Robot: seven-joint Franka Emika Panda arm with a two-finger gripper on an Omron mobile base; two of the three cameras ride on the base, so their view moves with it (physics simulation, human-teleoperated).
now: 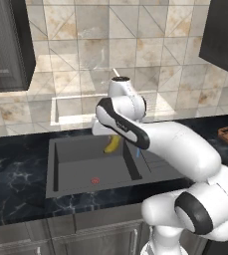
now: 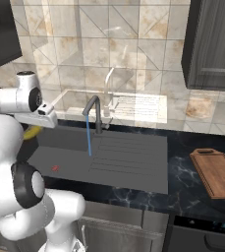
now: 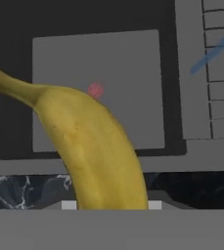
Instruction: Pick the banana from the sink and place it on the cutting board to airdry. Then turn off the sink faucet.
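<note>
Right up against the hand camera is the small curved yellow banana (image 3: 96, 151), brownish stem end pointing up and off to one side, its lower end running down between the jaws of the robot's two-finger gripper (image 1: 105, 133), which is clamped narrow around it. So the banana is lifted clear of the dark grey rectangular sink (image 1: 75, 167), hanging above the basin rather than lying on the floor of it. From the left base view you can see the yellow tip (image 1: 112, 144) poking out below the white arm, over the back part of the sink; from the right base view just a sliver of yellow (image 2: 33, 132) shows beside the hand, over the sink's far-left end. Down on the sink floor sits the tiny red round drain ring (image 3: 95, 90), well below the banana. At the back edge of the sink stands the slim dark grey faucet (image 2: 95, 112), with a thin blue water stream (image 2: 88, 138) falling from its spout onto the sink's ribbed drainboard section (image 2: 128, 157). Well off to the right of the sink, on the black marbled counter (image 2: 182, 172), lies the flat brown wooden cutting board (image 2: 216, 172), nothing touching it.
</note>
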